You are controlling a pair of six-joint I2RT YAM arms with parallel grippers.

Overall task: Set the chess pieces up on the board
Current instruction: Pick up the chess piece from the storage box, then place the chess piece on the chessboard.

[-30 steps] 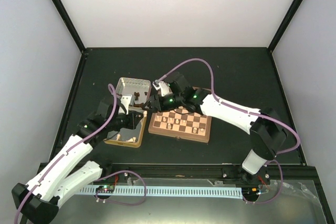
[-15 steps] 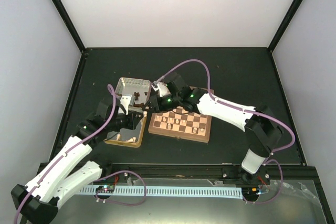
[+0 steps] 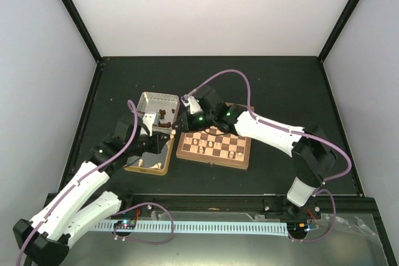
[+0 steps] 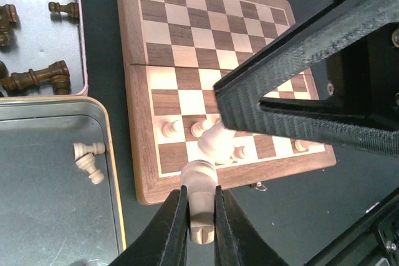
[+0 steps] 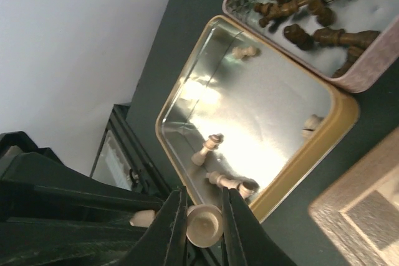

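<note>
**Two arms meeting over the gap between tins and board.** Within the last second the jaws of the right gripper (image 5: 204, 207), previously held wide apart, have been brought together. They are now clamped on a pale chessman (image 5: 204, 223), seen base-on between the fingers. The right arm has meanwhile been drawn slightly toward the tins. The left gripper (image 4: 200, 196) is shown unchanged, its jaws clamped on a pale piece (image 4: 201, 213) held just off the left edge of the board (image 4: 135, 129). Whether both grips are on one and the same piece, as in a handover, cannot be told. A pale piece is judged to have been secured for placing, with carriage to a free square of the near ranks as the next step.

A few standing pale pieces (image 4: 172, 128) are seen on the two near ranks, and none on the far ranks that show. Several loose pale men (image 5: 209, 149) are left lying in the gold-rimmed tin (image 5: 341, 115). The dark pieces (image 4: 37, 78) are lying in the silver tin (image 4: 37, 42), so most of the set-up is judged outstanding. In the left wrist view the right gripper's fingers are hung across the near-right squares, close to the standing men, which could be toppled. The two grippers are crowded closely together, so little room is left for either to be turned
</note>
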